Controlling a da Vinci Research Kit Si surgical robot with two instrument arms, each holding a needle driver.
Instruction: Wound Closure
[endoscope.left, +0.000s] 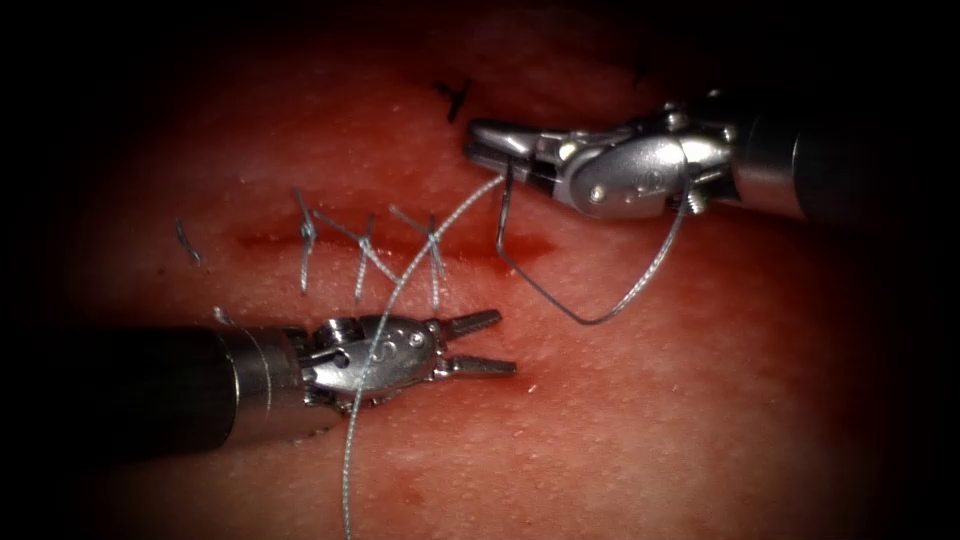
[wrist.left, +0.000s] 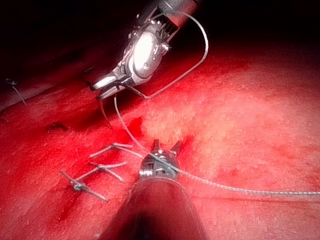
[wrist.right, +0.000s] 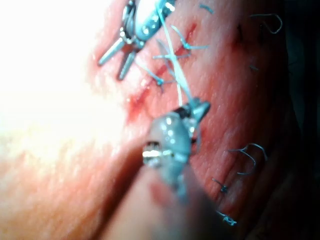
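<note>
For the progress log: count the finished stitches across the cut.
3. On the cut, side by side: left stitch, middle stitch, right stitch. The open right end, near the needle, has none; fluid might hide more.

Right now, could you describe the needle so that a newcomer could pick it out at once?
Start at the cut across the tissue, with three tied stitches. Above its right end the right tool is shut on the needle. Unlike the pale twisted thread, it is a dark smooth curve hanging toward the cut.
</note>
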